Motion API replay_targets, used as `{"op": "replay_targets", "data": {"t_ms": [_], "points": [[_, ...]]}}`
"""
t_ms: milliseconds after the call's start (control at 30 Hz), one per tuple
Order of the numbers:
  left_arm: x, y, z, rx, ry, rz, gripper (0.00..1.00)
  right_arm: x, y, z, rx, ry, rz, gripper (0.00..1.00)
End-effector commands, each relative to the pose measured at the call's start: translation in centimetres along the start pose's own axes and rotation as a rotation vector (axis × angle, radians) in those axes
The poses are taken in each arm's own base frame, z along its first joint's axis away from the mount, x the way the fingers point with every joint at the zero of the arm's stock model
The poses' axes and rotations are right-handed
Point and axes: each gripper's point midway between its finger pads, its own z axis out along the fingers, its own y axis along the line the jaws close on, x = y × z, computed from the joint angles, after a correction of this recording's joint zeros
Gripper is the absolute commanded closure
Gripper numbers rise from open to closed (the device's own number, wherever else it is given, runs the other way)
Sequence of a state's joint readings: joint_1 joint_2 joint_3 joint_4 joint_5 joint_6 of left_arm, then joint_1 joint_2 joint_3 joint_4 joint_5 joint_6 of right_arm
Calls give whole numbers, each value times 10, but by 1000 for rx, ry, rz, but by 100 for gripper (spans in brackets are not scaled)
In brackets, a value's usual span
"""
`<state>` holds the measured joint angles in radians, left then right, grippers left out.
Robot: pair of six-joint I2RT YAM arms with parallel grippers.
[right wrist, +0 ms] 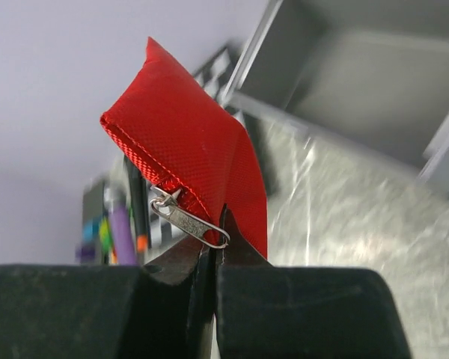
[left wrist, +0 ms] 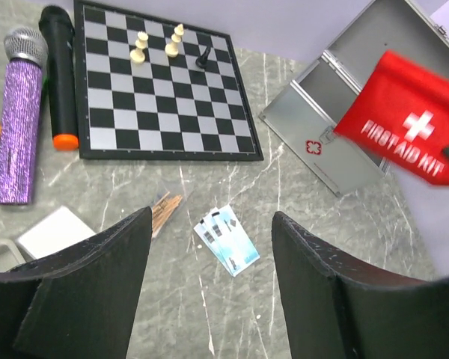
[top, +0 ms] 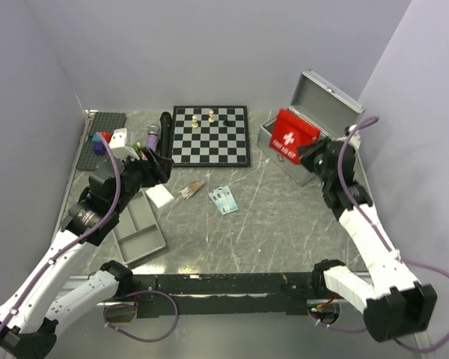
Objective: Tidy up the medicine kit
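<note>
Bench (top: 284,217): grey marbled top. Medicine kit (top: 325,97) sits upper right of the top view, lid open and upright, just right of the chessboard (top: 210,135). Grey divided tray (top: 138,228) is at lower left. Red first-aid pouch (top: 293,136) is lifted in front of the kit's open lid, with the right tool (right wrist: 213,247) pressed together on its zipper corner. Left tool (top: 162,166) is spread, holding nothing, near the tray's far end. Blue-white cards (top: 224,200) lie mid-bench.

Medicine kit (top: 325,96): silver-grey metal case, lid open.
It is set on the counter (top: 269,224) at the far right, just beside the chessboard (top: 210,134). The lid (left wrist: 393,30) is raised near upright, the interior is exposed, and a small red emblem (left wrist: 311,146) is seen on the front wall.
</note>
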<state>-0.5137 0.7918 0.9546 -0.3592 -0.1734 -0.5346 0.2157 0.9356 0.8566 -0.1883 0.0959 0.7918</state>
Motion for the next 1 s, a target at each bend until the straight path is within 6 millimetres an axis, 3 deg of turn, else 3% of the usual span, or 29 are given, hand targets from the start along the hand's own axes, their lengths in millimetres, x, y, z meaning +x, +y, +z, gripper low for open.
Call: {"op": "replay_targets", "data": {"t_ms": [0, 133, 367, 633, 967], "points": [[-10, -12, 3, 48, -47, -75, 31, -61, 6, 24, 47, -107, 131, 100], [13, -8, 13, 30, 34, -87, 33, -63, -10, 52, 71, -40, 197, 100], [24, -11, 14, 70, 42, -125, 34, -61, -34, 80, 82, -29, 312, 100], [29, -11, 17, 72, 59, -130, 35, -60, -41, 114, 71, -23, 453, 100], [42, -3, 22, 40, 85, -133, 34, -44, -50, 149, 85, 40, 512, 100]]}}
